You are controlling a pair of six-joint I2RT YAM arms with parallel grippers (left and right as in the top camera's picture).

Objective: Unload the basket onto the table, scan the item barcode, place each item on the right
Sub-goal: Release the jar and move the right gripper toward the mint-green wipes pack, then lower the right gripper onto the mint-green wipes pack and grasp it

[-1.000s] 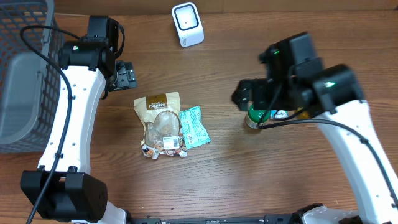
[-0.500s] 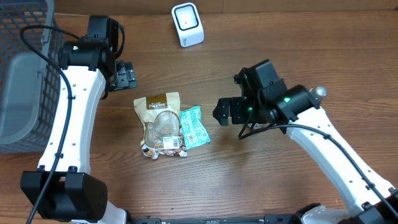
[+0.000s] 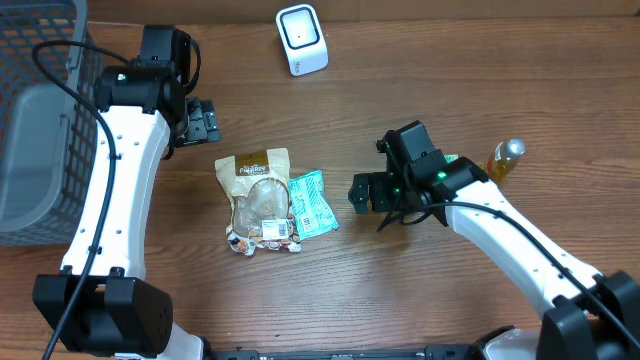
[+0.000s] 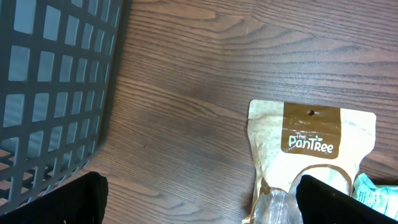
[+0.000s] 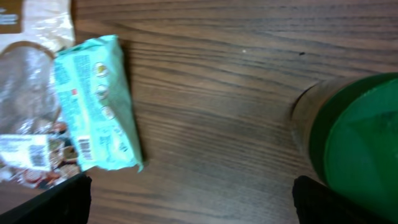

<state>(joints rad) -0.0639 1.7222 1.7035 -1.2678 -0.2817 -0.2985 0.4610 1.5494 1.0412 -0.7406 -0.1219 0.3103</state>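
Observation:
A brown snack pouch (image 3: 258, 190) lies flat mid-table, with a teal packet (image 3: 313, 203) against its right side. The packet's barcode label faces up in the right wrist view (image 5: 93, 106). The white scanner (image 3: 301, 40) stands at the table's back edge. My right gripper (image 3: 357, 192) hovers open just right of the teal packet, over bare wood (image 5: 193, 202). My left gripper (image 3: 205, 120) is open above and left of the pouch (image 4: 314, 146), holding nothing (image 4: 202, 205).
A dark mesh basket (image 3: 35, 120) fills the left side (image 4: 56, 81). A green-topped container (image 5: 364, 130) sits right of my right gripper, mostly hidden under the arm from overhead. An amber bottle (image 3: 505, 158) stands at the right.
My right arm has swung down and left, over the green-topped container, bringing its gripper close to the teal packet. The amber bottle came into view. The left arm has not moved.

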